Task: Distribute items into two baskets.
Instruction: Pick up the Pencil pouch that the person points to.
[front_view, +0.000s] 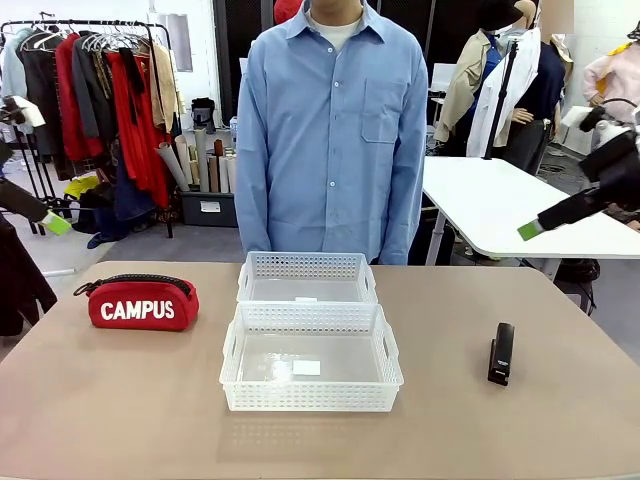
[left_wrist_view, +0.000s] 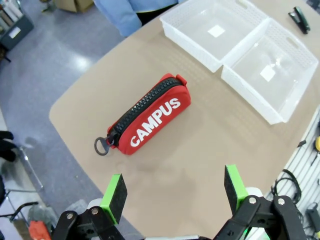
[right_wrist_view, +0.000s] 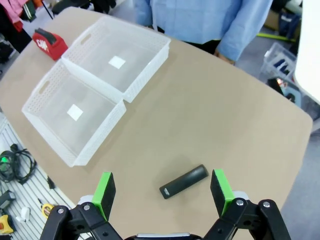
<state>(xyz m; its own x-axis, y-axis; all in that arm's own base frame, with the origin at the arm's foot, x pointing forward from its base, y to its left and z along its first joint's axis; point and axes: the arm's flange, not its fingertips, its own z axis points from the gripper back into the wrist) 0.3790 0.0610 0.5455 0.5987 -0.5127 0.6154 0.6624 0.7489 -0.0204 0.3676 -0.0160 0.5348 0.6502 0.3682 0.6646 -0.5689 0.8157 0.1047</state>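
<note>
Gaping wide, left claw (left_wrist_view: 173, 186) above pouch (left_wrist_view: 150, 117), right claw (right_wrist_view: 162, 181) above stapler (right_wrist_view: 184, 181), empty

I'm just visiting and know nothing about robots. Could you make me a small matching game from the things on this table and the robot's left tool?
Things:
1. red pouch
2. black stapler
3. near basket
4. left tool

Place or state:
A. in the middle, no item inside
B. open, up in the air
C. lying on the robot's left side
D. lying on the robot's right side

Pairs: 1-C, 2-D, 3-A, 4-B
</note>
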